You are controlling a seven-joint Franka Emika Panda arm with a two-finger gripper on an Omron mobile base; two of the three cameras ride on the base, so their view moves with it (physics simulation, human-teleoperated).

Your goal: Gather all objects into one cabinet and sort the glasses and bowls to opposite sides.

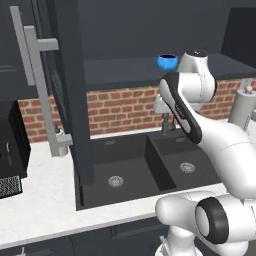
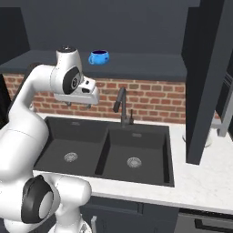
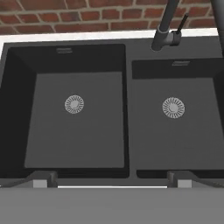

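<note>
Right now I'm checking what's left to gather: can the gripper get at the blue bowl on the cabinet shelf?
Probably yes. The blue bowl stands alone on the open shelf, nothing before it. The gripper is open, pointing down over the sink, so it must lift and turn first.

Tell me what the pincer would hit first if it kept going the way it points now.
Probably the sink. The open pincer looks down over both basins; its midline falls near the divider between them, so it might meet that ridge or a basin floor. Depth is unclear; nothing else shows in between.
</note>
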